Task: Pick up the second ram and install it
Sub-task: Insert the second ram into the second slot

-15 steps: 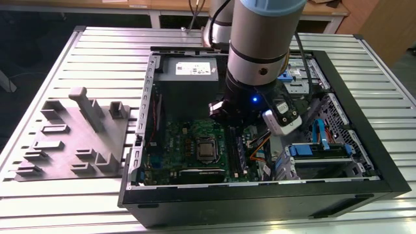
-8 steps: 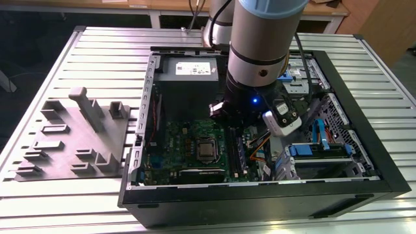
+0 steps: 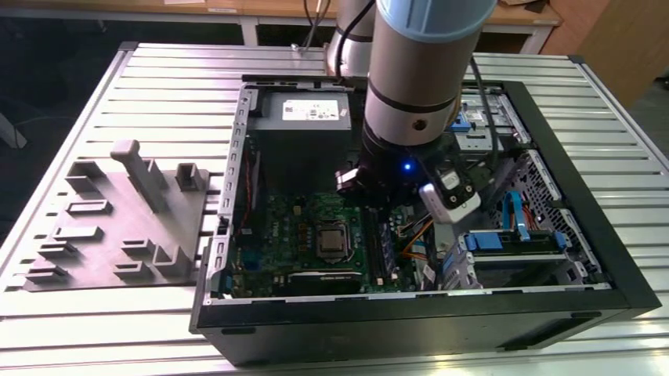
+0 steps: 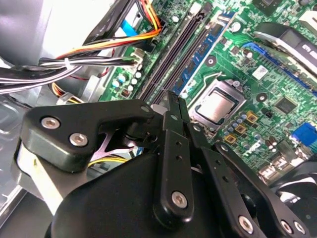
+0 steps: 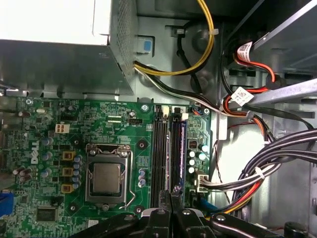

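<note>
The tool (image 5: 171,194), its fingers drawn narrowly together, hangs over the black memory slots (image 5: 159,153) of the motherboard (image 5: 74,124), tips just beside a seated blue-green ram stick (image 5: 182,148).

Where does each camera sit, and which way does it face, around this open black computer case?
Exterior view: off the arm, above the open black metal computer case, looking down into it; the grey arm shows.
First wrist view: on the wrist, facing squarely onto the green motherboard; the black gripper, shut, shows.
Second wrist view: on the wrist, looking slantwise along the gripper at the board.
Both wrist views share the silver square processor.
</note>
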`<state>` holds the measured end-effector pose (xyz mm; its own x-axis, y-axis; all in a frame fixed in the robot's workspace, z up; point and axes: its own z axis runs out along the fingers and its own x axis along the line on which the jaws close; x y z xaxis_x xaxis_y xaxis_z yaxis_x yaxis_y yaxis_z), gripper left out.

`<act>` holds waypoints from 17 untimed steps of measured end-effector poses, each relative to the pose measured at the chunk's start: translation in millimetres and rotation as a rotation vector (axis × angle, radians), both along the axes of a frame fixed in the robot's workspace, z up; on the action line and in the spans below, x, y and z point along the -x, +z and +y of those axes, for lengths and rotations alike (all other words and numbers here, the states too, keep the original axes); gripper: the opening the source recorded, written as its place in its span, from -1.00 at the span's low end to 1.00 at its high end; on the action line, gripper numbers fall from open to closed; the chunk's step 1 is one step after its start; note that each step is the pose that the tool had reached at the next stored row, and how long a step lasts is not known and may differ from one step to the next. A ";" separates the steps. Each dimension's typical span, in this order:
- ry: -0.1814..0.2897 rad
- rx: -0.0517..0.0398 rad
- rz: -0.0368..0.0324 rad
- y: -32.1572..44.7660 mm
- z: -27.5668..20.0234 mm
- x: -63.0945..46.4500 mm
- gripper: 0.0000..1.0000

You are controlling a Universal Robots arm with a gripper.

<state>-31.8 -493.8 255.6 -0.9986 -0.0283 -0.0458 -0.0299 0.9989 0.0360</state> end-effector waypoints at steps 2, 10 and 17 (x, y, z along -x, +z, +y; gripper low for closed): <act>0.000 -0.0001 0.0000 -1.5 1.0 0.0 -0.76; 0.000 -0.0003 0.0001 -11.0 3.7 1.8 -0.76; 0.000 -0.0008 0.0000 -16.3 6.2 4.1 -0.76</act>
